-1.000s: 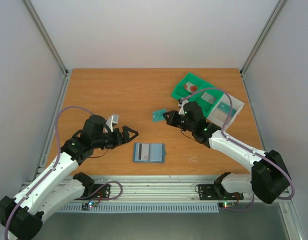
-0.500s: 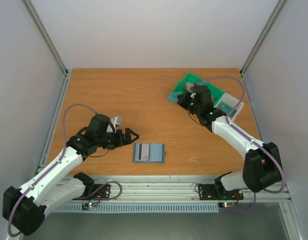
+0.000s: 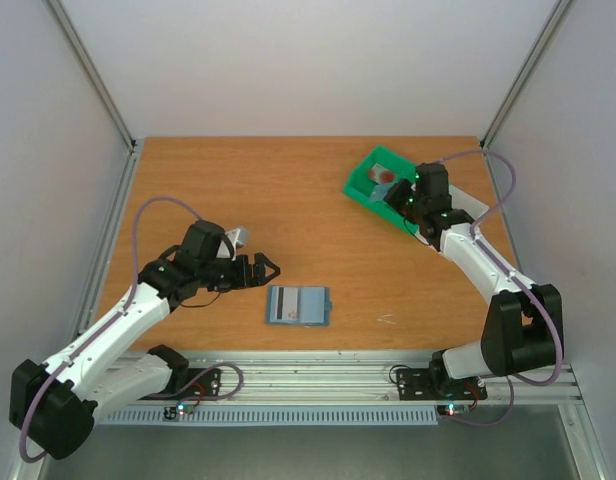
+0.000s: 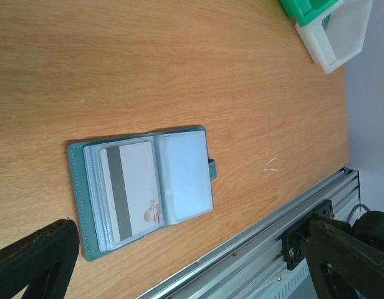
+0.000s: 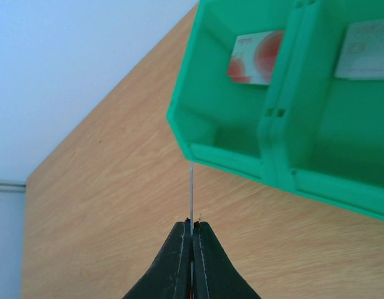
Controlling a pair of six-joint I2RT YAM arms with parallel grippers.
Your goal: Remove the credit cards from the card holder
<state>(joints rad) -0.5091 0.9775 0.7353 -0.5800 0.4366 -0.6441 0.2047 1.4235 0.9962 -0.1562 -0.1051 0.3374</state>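
Jaws on the left gripper (image 3: 260,268) are standing wide apart and gripping nothing. It is hovering just left of the card holder (image 3: 299,306), having barely shifted over the last second. The card holder is lying open and flat on the table (image 3: 248,180) near its front edge. In the left wrist view, a pale card (image 4: 129,190) with a dark stripe is sitting in its left sleeve.

Farther right, the right gripper (image 3: 396,193) has been swinging away from mid-table and is now hanging at the green bin (image 3: 373,178). From above I can still make out the teal card it was carrying. Its own camera is showing the jaws pinched tight on a thin card (image 5: 191,193), seen edge-on just short of the bin's near wall. A reddish card (image 5: 255,57) is lying in the bin's left compartment. Another card (image 5: 363,50) in the next compartment is being cut off by the frame. The arm is hiding most of the white bin (image 3: 475,205).
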